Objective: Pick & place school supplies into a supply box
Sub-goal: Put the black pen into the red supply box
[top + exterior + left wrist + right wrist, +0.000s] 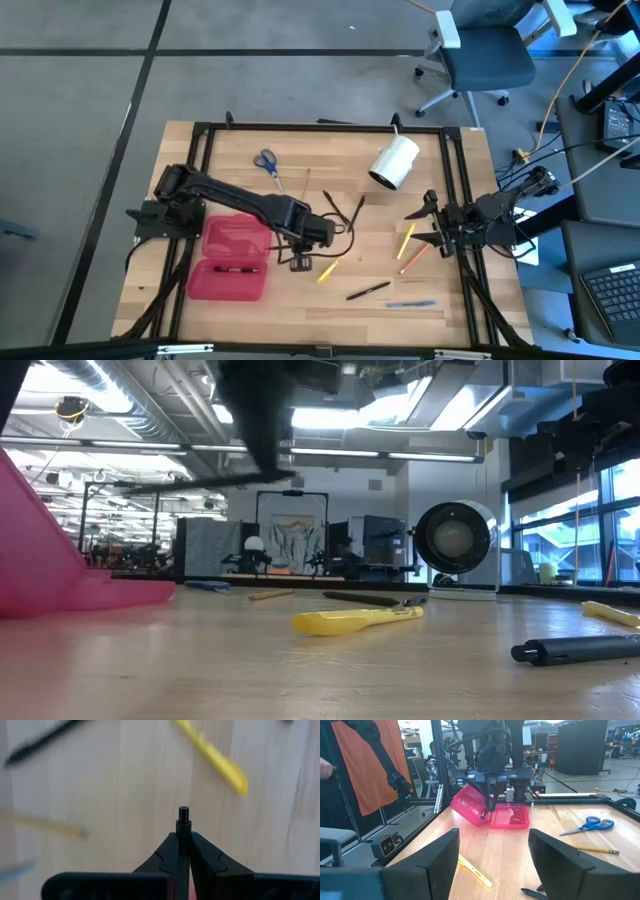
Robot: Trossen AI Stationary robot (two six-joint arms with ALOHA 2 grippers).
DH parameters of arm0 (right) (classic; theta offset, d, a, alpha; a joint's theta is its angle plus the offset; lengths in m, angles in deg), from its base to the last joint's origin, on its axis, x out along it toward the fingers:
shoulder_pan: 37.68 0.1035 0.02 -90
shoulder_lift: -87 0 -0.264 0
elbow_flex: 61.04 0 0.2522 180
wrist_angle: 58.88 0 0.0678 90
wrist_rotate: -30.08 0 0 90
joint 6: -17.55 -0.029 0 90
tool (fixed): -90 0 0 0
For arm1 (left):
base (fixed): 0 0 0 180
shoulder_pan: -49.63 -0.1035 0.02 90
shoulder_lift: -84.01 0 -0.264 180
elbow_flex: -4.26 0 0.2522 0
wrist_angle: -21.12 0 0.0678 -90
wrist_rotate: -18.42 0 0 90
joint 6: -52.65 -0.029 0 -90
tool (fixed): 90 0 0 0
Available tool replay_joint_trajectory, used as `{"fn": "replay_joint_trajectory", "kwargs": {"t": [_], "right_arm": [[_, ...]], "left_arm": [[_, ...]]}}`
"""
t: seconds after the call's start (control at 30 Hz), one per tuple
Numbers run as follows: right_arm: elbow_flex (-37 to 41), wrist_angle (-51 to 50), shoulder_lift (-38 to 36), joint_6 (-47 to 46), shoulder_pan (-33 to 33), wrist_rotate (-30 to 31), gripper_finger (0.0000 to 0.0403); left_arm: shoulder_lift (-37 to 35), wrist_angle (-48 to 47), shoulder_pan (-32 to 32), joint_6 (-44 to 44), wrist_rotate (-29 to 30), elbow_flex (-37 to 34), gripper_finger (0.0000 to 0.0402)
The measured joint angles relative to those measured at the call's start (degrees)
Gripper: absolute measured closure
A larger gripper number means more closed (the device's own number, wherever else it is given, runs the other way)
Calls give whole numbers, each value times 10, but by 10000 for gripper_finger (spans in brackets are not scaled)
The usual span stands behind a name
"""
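My left gripper [300, 262] hangs just right of the open red supply box [235, 240], shut on a black pen [215, 483] held above the table. One black pen [235, 268] lies in the box's near half. The blue-handled scissors [267, 165] lie flat toward the far edge. Yellow [328, 270], black [368, 290], blue [410, 303] and orange [413, 258] pens lie flat on the wood between the arms. My right gripper [420, 226] waits open at the right side, touching nothing. My left gripper pinches the black pen between its two shut fingers [165, 852], coming from above and pointing down, with the fingers across the pen. One pen end [183, 814] sticks out past the fingertips. The pen is lifted clear and lies roughly level.
A white cylinder [393, 162] lies on its side near the far right. A wooden pencil [307, 182] and two black pens [345, 210] lie near the middle. Black frame rails [200, 180] run along the table's sides. Bare wood shows along the near edge.
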Motion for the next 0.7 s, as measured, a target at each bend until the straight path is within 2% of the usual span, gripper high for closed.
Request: {"fn": "replay_joint_trajectory", "kwargs": {"t": [0.2,0.37,0.7], "right_arm": [[0,0,0,0,0,0,161],[0,0,0,0,0,0,161],[0,0,0,0,0,0,161]], "left_arm": [[-39,-122,0,14,-44,10,383],[-72,-138,16,17,-76,6,383],[-89,-150,42,50,-85,5,384]]}}
